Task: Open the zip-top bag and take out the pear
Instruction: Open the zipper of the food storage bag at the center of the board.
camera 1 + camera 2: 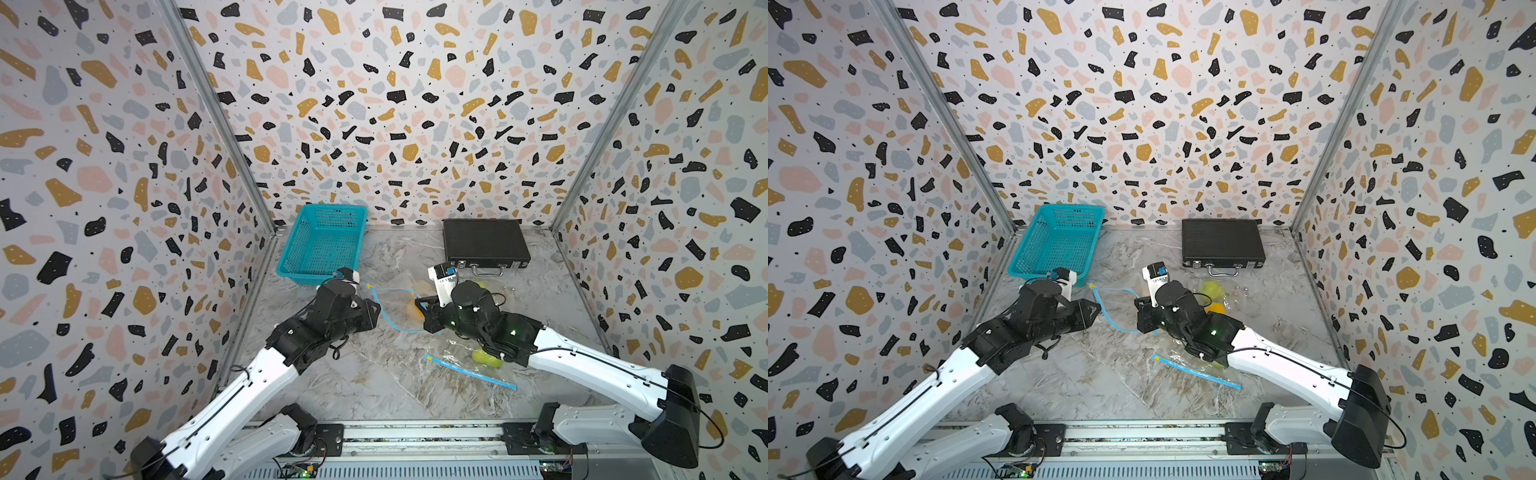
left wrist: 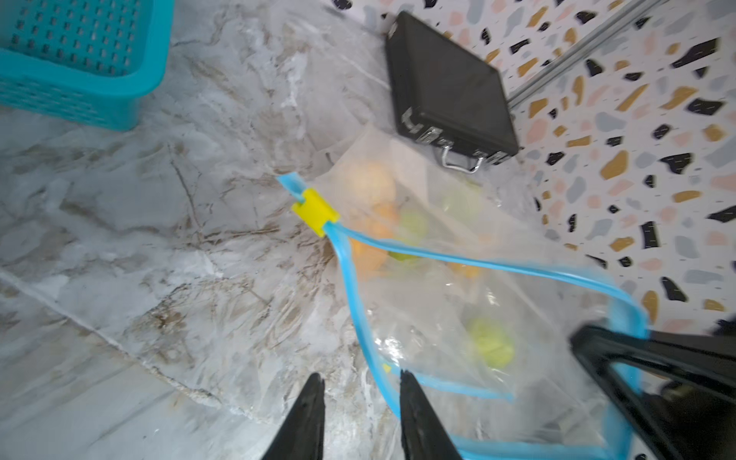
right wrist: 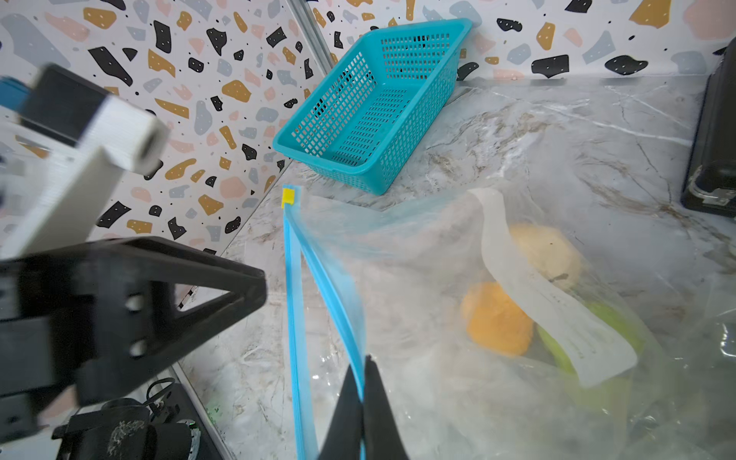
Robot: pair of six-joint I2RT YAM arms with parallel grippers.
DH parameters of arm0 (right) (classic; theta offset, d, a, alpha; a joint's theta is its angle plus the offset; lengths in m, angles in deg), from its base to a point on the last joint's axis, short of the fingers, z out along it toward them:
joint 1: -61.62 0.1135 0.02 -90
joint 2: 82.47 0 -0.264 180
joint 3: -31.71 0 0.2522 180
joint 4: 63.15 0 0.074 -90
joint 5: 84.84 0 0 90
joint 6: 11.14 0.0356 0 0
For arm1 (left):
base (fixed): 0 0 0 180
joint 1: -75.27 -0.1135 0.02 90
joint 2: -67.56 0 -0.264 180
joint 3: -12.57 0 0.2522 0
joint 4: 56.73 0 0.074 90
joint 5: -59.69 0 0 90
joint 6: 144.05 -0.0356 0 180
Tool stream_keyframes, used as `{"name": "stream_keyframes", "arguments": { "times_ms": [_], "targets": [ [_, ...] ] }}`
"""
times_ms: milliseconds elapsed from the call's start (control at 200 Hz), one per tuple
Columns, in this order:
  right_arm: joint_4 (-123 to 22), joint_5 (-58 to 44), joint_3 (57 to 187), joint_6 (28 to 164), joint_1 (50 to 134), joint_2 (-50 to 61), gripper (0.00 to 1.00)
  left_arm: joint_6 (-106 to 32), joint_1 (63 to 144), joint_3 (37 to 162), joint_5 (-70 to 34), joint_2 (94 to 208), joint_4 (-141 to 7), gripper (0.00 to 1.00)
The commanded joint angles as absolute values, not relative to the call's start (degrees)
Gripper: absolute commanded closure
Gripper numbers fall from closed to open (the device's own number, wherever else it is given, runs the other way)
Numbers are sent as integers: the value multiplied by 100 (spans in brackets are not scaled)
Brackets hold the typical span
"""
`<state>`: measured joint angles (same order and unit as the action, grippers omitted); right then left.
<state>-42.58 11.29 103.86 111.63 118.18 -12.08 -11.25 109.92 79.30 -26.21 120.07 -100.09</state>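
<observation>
A clear zip-top bag (image 3: 418,278) with a blue zipper lies on the marble table, its mouth pulled open and the yellow slider (image 2: 316,211) at the far end. My right gripper (image 3: 364,358) is shut on one zipper lip. My left gripper (image 2: 362,376) stands open at the other lip (image 2: 358,310), which runs beside one finger. Both grippers face each other across the mouth in both top views (image 1: 376,309) (image 1: 1140,307). Inside lie an orange fruit (image 3: 498,318), a pale yellow one (image 3: 545,255) and a green one (image 3: 613,322) half behind a white label. I cannot tell which is the pear.
A second clear bag (image 1: 469,370) with a blue strip and a green fruit (image 1: 486,358) lies under my right forearm. A teal basket (image 1: 324,245) stands at the back left, a black case (image 1: 484,243) at the back right. Patterned walls close three sides.
</observation>
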Motion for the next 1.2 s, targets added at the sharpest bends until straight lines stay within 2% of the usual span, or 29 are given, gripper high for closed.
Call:
{"name": "stream_keyframes", "arguments": {
  "times_ms": [0, 195, 551, 806, 951, 1031, 1196],
  "targets": [
    [-4280, 1064, 10445, 11129, 11847, -1308, 100, -844, 10981, 8330, -1953, 11863, -9788, 65],
    [-4221, 1122, 10453, 11107, 11849, -1365, 100, -79, 11216, 7978, -1259, 11890, -8957, 73],
    [-4175, 1165, 10469, 11129, 11858, -1461, 100, -11, 11304, 7857, -792, 12952, -8183, 81],
    [-4179, 1113, 10528, 11189, 11917, -1501, 100, -279, 11308, 8222, -1041, 13944, -8130, 82],
    [-4183, 1036, 10558, 11273, 11967, -1540, 100, -361, 11307, 8333, -1555, 14364, -7931, 81],
    [-4187, 1017, 10550, 11352, 12002, -1589, 100, -356, 11302, 8251, -1912, 14525, -7839, 77],
    [-4020, 900, 10653, 11472, 12016, -1629, 100, -595, 11301, 8005, -2237, 14817, -7787, 76]
  ]
}}
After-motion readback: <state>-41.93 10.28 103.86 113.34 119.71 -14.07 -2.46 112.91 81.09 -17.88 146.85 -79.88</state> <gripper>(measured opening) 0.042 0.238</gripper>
